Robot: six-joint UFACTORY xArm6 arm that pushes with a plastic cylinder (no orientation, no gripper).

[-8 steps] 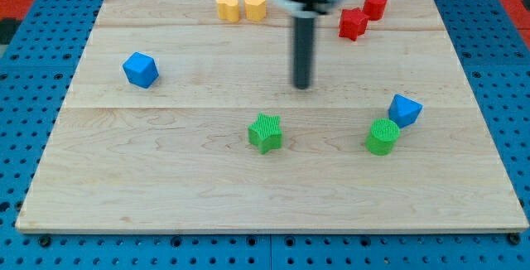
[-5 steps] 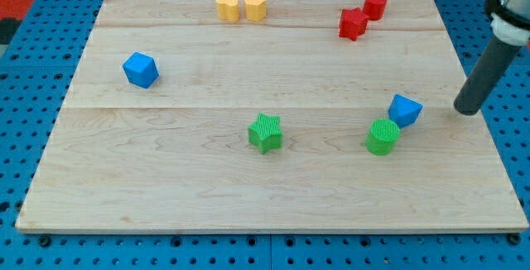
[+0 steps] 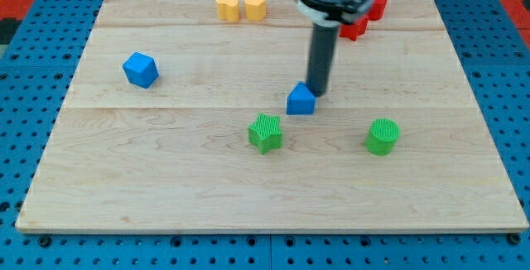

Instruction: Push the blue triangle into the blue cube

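The blue triangle (image 3: 301, 100) lies near the middle of the wooden board (image 3: 166, 171). My tip (image 3: 317, 94) touches its upper right side. The blue cube (image 3: 140, 69) sits far off toward the view's left, apart from the triangle. The dark rod rises from the tip toward the view's top.
A green star (image 3: 265, 132) lies just below and left of the blue triangle. A green cylinder (image 3: 383, 136) sits at the lower right. Two yellow blocks (image 3: 241, 7) stand at the top centre. Two red blocks (image 3: 362, 17) at the top right are partly hidden by the arm.
My tip swung out to the board's right edge, then came back left, pushing the blue triangle from beside the green cylinder to the board's middle.
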